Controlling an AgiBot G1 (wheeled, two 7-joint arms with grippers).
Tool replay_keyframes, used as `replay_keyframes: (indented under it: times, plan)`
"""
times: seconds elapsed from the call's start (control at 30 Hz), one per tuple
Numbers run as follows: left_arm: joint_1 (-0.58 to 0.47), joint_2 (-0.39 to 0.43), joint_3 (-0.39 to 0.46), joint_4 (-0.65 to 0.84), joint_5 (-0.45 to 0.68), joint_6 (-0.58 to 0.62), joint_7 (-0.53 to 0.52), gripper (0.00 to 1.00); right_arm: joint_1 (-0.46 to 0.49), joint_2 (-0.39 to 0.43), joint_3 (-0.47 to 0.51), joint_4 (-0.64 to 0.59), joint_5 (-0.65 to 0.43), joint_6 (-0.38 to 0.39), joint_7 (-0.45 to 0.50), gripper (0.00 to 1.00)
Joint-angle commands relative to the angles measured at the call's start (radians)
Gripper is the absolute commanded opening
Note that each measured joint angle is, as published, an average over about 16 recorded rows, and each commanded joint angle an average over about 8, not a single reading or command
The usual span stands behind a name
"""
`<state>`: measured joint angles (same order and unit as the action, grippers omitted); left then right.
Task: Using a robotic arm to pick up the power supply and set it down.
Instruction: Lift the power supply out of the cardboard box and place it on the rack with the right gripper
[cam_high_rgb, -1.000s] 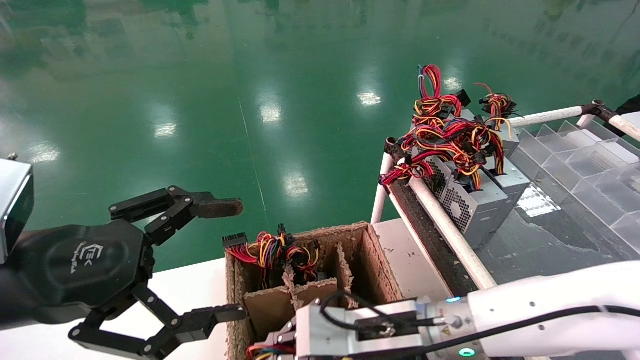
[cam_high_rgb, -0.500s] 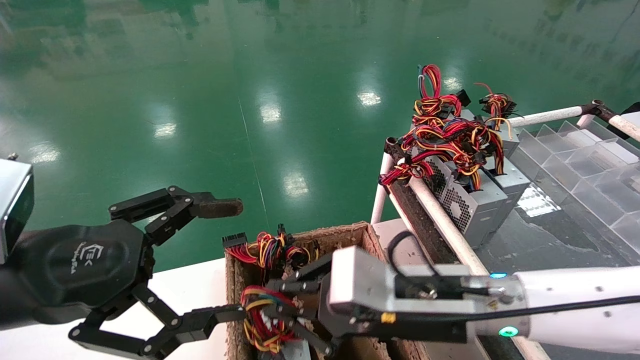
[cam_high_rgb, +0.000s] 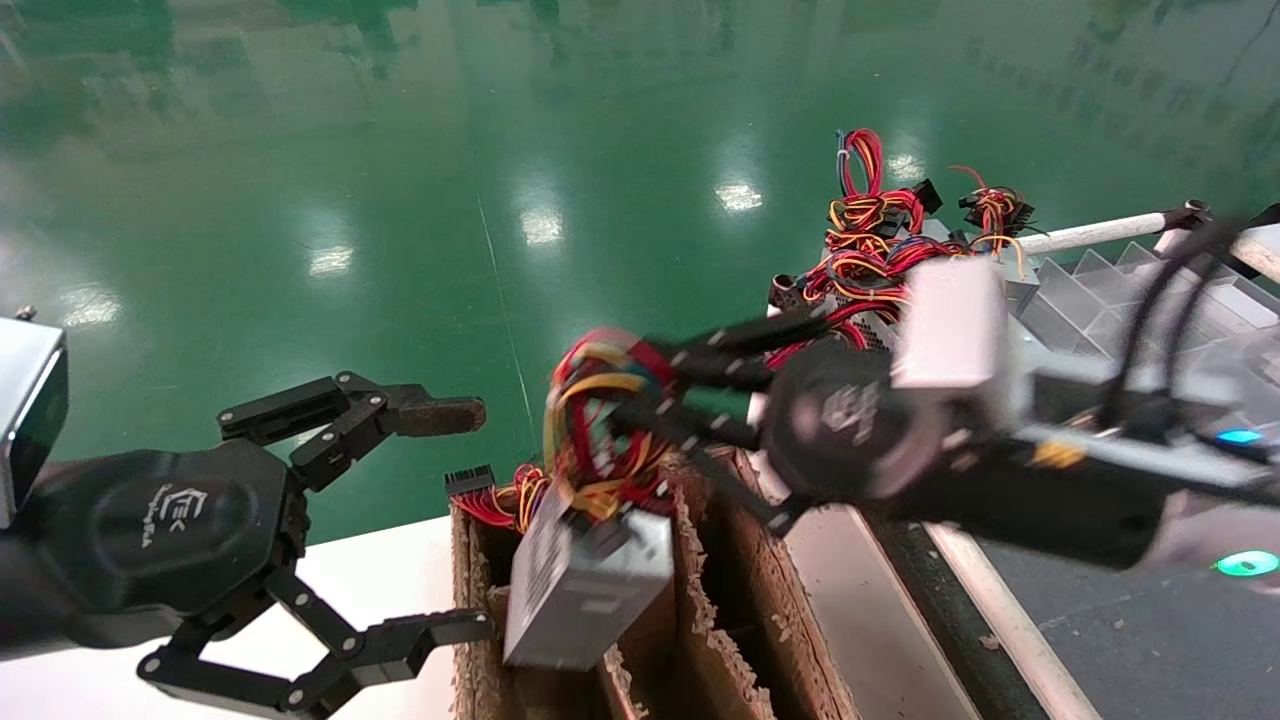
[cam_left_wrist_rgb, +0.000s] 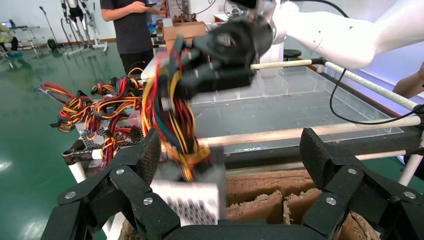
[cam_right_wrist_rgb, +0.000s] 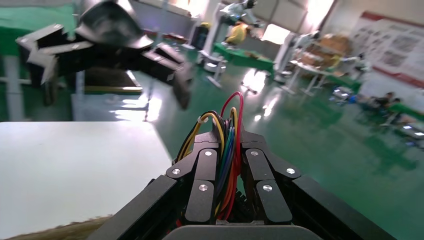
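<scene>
My right gripper (cam_high_rgb: 640, 395) is shut on the looped wire bundle (cam_high_rgb: 600, 420) of a grey power supply (cam_high_rgb: 585, 585). The box hangs tilted from those wires above the near left compartment of the cardboard crate (cam_high_rgb: 735, 545). In the right wrist view the gripper (cam_right_wrist_rgb: 229, 145) squeezes red, yellow, blue and green wires (cam_right_wrist_rgb: 226, 165) between its black fingers. From the left wrist, the power supply (cam_left_wrist_rgb: 187, 200) shows its perforated face, with the right gripper (cam_left_wrist_rgb: 220, 55) above it. My left gripper (cam_high_rgb: 465, 520) stands open, parked just left of the crate.
Another wire bundle (cam_high_rgb: 500, 495) lies in the crate's far left compartment. Several more power supplies (cam_high_rgb: 880, 250) sit on the tube-railed rack (cam_high_rgb: 1090, 232) at the back right, beside clear dividers (cam_high_rgb: 1150, 290). A white table (cam_high_rgb: 380, 580) carries the crate. A person (cam_left_wrist_rgb: 130, 25) stands far off.
My right gripper has risen out of the crate and swung up toward the back right, pulling the power supply up by its wires. The left gripper has not moved.
</scene>
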<state>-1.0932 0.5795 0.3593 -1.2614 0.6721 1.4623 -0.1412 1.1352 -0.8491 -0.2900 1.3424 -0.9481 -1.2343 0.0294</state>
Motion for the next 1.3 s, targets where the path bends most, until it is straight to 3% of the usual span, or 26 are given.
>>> replay_keyframes:
  times: [0.03, 0.37, 0.63, 1.03, 1.3]
  plan:
    - [0.0, 0.0, 0.0, 0.0, 0.0, 0.0, 0.0, 1.0, 0.001, 0.019, 0.025, 0.001, 0.022, 0.003, -0.01, 0.0]
    - [0.0, 0.0, 0.0, 0.0, 0.0, 0.0, 0.0, 1.0, 0.029, 0.129, 0.123, -0.029, 0.044, 0.063, -0.022, 0.0]
    - [0.0, 0.0, 0.0, 0.0, 0.0, 0.0, 0.0, 1.0, 0.103, 0.212, 0.182, -0.138, 0.04, 0.081, -0.041, 0.0]
    - [0.0, 0.0, 0.0, 0.0, 0.0, 0.0, 0.0, 1.0, 0.188, 0.366, 0.256, -0.374, 0.045, 0.032, -0.104, 0.0]
    - [0.0, 0.0, 0.0, 0.0, 0.0, 0.0, 0.0, 1.0, 0.187, 0.434, 0.247, -0.563, -0.001, -0.031, -0.174, 0.0]
